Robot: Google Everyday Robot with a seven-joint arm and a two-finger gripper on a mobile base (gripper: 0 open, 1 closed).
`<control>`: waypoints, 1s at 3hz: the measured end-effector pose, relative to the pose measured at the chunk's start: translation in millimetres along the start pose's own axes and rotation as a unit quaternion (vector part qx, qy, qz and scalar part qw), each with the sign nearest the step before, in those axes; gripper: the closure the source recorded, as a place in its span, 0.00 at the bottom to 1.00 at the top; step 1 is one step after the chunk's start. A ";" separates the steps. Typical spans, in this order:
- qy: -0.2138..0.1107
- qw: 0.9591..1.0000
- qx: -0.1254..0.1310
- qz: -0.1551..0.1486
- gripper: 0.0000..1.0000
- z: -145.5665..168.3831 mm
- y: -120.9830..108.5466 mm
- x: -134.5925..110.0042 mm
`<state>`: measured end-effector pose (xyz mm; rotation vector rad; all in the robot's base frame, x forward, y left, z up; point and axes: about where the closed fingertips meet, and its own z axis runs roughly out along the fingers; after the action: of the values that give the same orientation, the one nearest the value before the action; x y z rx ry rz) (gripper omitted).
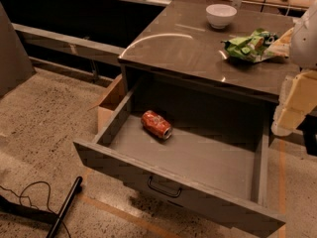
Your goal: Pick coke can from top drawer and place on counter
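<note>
Well left of right-edge hand (292, 105), coke can (156, 124)

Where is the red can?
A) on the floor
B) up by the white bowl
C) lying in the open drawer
C: the coke can lies on its side in the open top drawer; the gripper is at the right edge, apart from it.
</note>
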<state>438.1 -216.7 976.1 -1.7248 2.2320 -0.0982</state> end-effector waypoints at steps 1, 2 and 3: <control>-0.002 1.000 0.001 0.001 0.00 1.3 -0.1 -0.3; -0.045 0.999 0.009 0.029 0.00 24.8 -1.6 -5.9; -0.113 0.992 -0.001 0.054 0.00 70.5 12.9 -15.9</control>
<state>450.1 -188.3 909.5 -1.5289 2.1520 0.1171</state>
